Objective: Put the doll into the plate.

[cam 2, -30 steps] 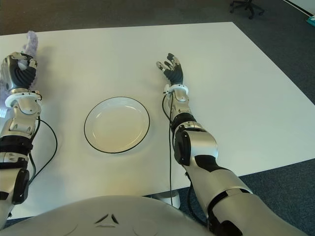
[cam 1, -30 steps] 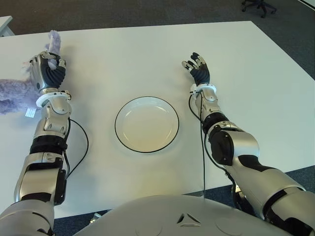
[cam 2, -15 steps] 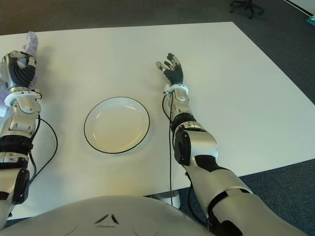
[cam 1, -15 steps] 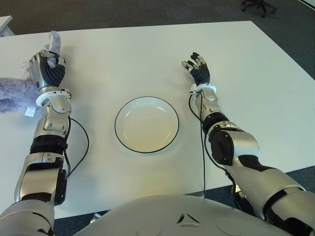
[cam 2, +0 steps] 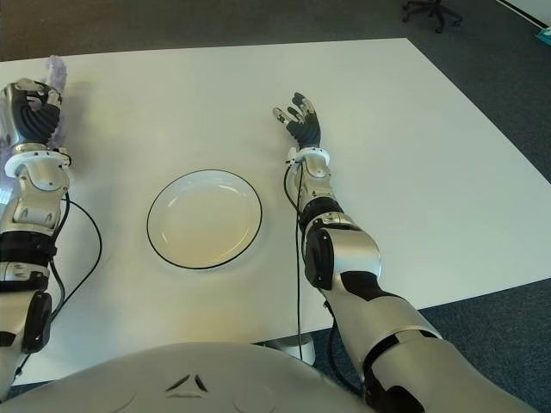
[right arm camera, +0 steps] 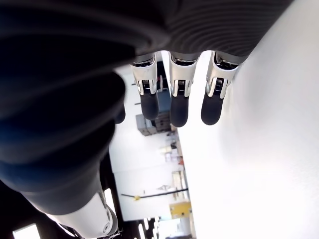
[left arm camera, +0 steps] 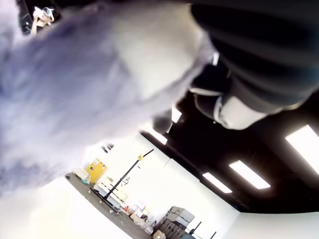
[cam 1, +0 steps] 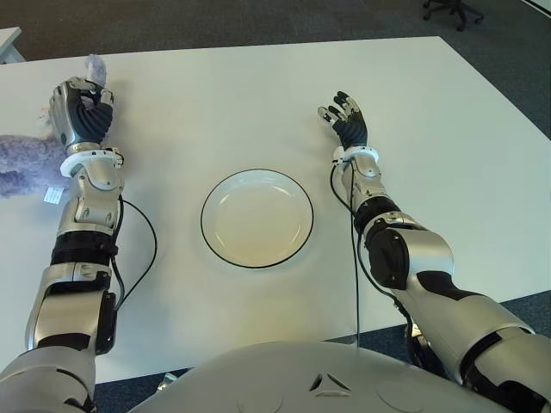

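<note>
The left hand (cam 1: 80,114) is up at the far left corner of the table (cam 1: 258,95), well left of the plate (cam 1: 256,217) and farther from the robot than it is. Its fingers are curled over part of the purple doll (cam 1: 26,163) but not holding it: one fuzzy limb sticks up above the knuckles, while the bulk of the body trails off to the outer side, away from the plate. In the left wrist view the fur fills the palm. So the doll's long axis runs roughly sideways, with the hand over the end nearer the plate. The dish stands bare. The right hand (cam 1: 346,122) shows beyond the plate on its right side, fingers spread and holding nothing. I'd say the left hand moves farther from the robot next, leaving the doll on the table
</note>
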Available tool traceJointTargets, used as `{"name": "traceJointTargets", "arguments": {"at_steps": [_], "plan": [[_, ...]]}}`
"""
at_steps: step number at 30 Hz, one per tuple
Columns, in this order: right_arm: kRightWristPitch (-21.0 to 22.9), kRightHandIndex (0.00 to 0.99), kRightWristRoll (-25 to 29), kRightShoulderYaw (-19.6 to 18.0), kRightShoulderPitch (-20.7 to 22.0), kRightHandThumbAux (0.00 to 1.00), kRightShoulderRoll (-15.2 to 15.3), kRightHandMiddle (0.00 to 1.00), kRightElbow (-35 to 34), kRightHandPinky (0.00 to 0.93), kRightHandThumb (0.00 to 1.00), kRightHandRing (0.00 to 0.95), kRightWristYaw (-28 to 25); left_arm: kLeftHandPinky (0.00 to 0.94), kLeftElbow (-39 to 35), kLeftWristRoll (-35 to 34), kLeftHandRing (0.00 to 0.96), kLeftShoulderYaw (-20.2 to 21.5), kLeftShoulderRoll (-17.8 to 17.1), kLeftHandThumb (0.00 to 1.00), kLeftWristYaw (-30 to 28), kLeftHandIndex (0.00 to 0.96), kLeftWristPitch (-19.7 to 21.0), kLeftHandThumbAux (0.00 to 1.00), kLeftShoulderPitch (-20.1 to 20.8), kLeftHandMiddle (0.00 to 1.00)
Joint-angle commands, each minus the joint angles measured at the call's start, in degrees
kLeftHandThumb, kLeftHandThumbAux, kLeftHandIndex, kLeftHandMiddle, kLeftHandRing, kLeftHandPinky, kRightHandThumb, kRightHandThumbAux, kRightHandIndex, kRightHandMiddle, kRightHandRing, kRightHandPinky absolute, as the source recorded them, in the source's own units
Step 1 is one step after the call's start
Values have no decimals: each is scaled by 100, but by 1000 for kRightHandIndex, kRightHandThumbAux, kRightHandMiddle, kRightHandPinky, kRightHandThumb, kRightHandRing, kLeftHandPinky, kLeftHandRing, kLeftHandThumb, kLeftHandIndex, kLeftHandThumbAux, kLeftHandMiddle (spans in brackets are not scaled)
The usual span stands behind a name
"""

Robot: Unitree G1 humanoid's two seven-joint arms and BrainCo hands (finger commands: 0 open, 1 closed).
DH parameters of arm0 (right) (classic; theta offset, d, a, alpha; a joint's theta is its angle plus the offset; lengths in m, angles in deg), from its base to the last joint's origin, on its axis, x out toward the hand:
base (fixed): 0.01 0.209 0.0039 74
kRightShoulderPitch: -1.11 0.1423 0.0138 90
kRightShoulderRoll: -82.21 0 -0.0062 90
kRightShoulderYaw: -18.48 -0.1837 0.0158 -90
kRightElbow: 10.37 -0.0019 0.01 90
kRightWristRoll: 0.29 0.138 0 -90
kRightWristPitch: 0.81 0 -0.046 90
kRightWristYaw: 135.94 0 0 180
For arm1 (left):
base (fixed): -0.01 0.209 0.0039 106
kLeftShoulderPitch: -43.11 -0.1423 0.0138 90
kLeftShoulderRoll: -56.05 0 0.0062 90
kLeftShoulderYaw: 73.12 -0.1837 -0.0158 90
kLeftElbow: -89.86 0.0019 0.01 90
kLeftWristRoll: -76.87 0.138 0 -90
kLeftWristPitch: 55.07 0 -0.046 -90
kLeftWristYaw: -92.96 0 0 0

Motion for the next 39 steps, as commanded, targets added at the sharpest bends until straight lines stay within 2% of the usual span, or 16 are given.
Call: {"name": "traceJointTargets", "arguments": {"at_steps": [1,10,16,28,39], "plan": [[322,125,46,-35,-280,835,-106,111,254,161,311,120,57,860,-137,121,859,-83,-88,840,-71,837,141,618,77,859],[336,121,46,-35,-268,844,-104,110,257,158,296,117,39,865,-377,90,853,-77,-117,851,-293,816,254,613,149,852],[341,137,67,-59,-260,848,-110,112,261,157,310,118,21,860,-328,173,848,-105,-205,862,-342,809,259,604,411,846],[350,144,68,-78,-249,839,-123,116,265,163,314,121,28,850,-139,375,837,-262,-394,793,-277,770,224,584,603,828],[339,141,64,-99,-251,832,-130,116,264,162,315,122,38,863,-69,403,840,-288,-373,791,-201,774,280,593,692,835]]}}
